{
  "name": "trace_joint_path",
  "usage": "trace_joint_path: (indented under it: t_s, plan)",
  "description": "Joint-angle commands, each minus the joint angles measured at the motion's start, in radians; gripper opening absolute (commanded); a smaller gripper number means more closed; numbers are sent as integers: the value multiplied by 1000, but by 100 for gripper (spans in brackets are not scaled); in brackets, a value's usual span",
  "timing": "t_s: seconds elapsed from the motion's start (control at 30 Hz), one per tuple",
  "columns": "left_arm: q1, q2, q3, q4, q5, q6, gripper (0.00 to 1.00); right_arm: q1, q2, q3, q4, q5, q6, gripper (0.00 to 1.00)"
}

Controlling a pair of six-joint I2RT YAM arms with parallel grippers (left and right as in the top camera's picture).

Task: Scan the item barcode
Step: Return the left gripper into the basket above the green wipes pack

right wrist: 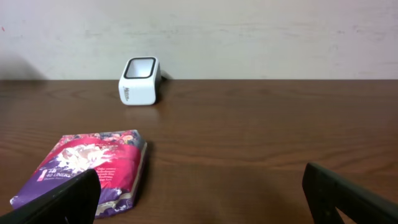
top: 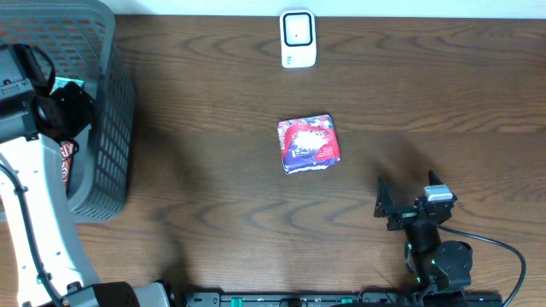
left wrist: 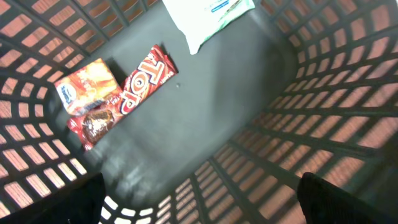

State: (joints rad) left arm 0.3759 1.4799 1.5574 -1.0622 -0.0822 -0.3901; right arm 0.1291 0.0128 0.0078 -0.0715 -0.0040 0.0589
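The item, a red and purple packet (top: 309, 143), lies flat at the table's middle, and its near corner shows in the right wrist view (right wrist: 87, 165). The white scanner (top: 298, 38) stands at the far edge, window facing up and forward (right wrist: 140, 81). My right gripper (right wrist: 202, 202) is open near the front edge, to the right of the packet and a little short of it, holding nothing. Over the grey basket (top: 115, 128) at the left, my left gripper (left wrist: 202, 208) hangs open and empty, looking down into it.
On the basket's floor lie a red TOP bar (left wrist: 140, 78), an orange packet (left wrist: 87, 84) and a white pouch (left wrist: 208, 18). The basket's mesh walls (left wrist: 311, 124) rise around the left fingers. A black cable (top: 503, 247) loops at the front right.
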Motion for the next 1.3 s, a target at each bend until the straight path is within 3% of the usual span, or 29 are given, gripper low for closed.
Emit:
trace_joint_path:
  t_s: [0.0, 0.5, 0.8, 1.03, 1.27]
  plan:
    - [-10, 18, -38, -8, 10, 14, 98, 2, -4, -3, -3, -2, -5, 99]
    - [-10, 18, -43, 3, 10, 14, 98, 2, -4, -3, -3, -2, -5, 99]
    - [-10, 18, -47, 120, 9, 14, 98, 2, -4, -3, -3, -2, -5, 99]
    - [-3, 18, -48, 137, -197, 13, 98, 2, -4, -3, -3, -2, -5, 99]
    - [34, 53, -48, 211, -208, 14, 98, 2, -4, -3, -3, -2, -5, 99]
